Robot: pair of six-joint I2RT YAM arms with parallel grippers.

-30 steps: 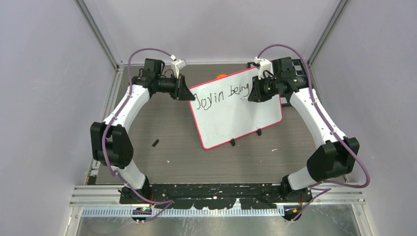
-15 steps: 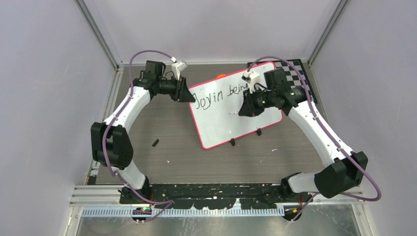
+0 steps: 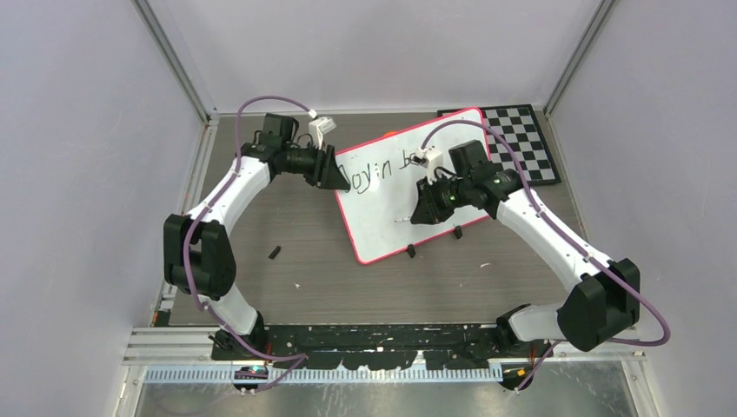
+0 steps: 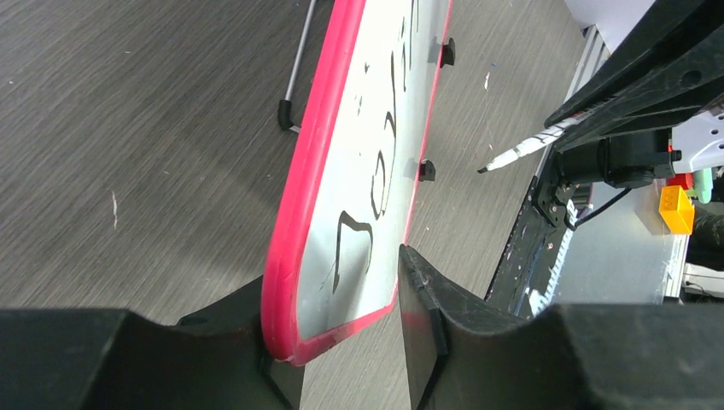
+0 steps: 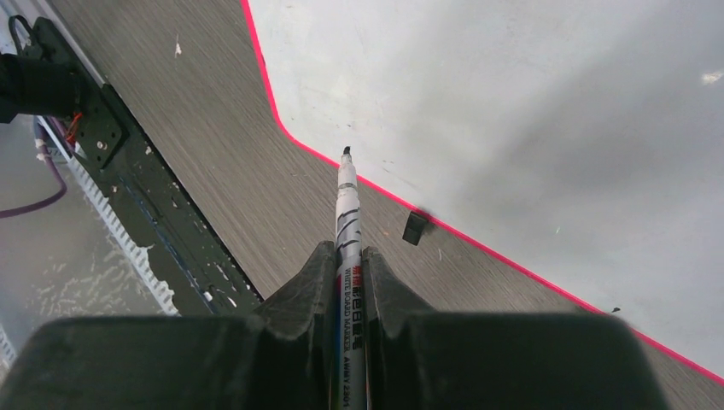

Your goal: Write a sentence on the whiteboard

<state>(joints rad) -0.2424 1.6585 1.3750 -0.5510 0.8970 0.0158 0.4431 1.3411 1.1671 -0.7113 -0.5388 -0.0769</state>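
Note:
The whiteboard (image 3: 382, 221), white with a pink-red rim, lies slanted on the table's far middle. My left gripper (image 3: 335, 172) is part open around its left corner; in the left wrist view (image 4: 337, 282) the rim sits between the jaws. The sentence (image 3: 382, 169) is one dark line reading "Joyin be"; the rest is hidden behind my right arm. It also shows in the left wrist view (image 4: 380, 179). My right gripper (image 3: 423, 207) is shut on a whiteboard marker (image 5: 348, 213). The marker's tip hangs over the board's bare lower part (image 5: 512, 102), near the rim.
A black-and-white checkerboard (image 3: 521, 139) lies at the back right, beside the board. An orange thing (image 3: 391, 135) peeks out behind the board's far edge. Two black clips (image 3: 411, 252) sit on the board's near edge. A small black piece (image 3: 275, 253) lies on the wooden table.
My right gripper has moved left and toward me with the marker, from the word "being" to the board's lower part. My right arm has shifted, uncovering the checkerboard.

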